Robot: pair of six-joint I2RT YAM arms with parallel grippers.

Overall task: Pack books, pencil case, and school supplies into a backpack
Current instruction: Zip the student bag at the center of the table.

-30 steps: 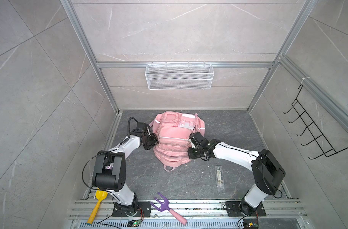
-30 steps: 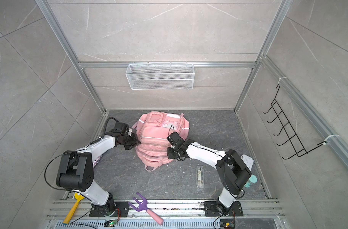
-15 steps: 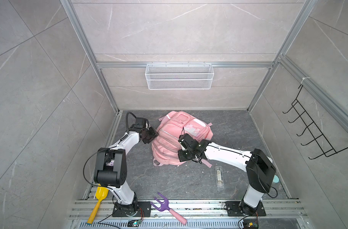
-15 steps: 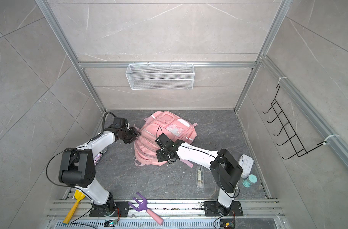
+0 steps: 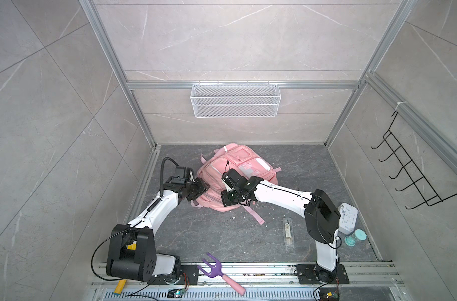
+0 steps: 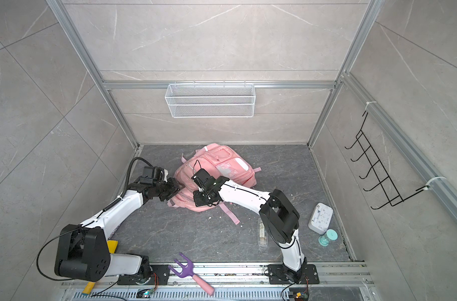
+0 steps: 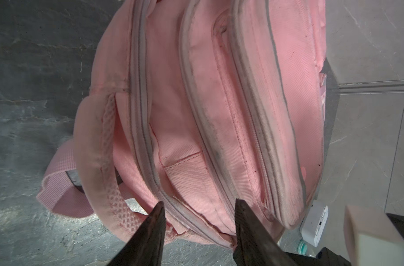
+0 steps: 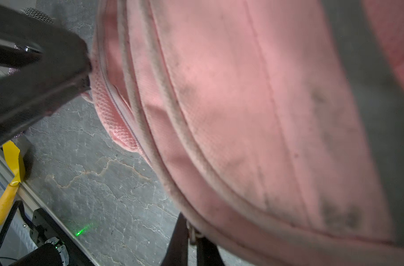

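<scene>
Zipper work looks to be the step in hand. The backpack [image 5: 248,161] lies on the dark floor [image 5: 209,234] toward the back wall, front pockets up, with one strap [image 5: 256,217] trailing toward the robot. The right gripper [image 8: 191,228] is clenched at the bag's lower edge; the wrist view is blurred, but what it pinches seems to be a small metal zip pull [image 8: 194,233]. The left gripper [image 7: 197,205] is released and holds nothing; its fingers are spread either side of a zip seam on the bag's side, at or just short of the cloth.

The school supplies [image 5: 288,231], a slim clear packet, lie on the floor near the right arm's base, well apart from the bag. Books and pencil case show in no view; whether they are already inside cannot be told.

The next move likely calls for the left gripper to pinch the fabric beside the seam and brace it while the right draws the pull along the track; without that anchor the soft bag would probably slide rather than open. The packet can go in only once a mouth gapes.
</scene>
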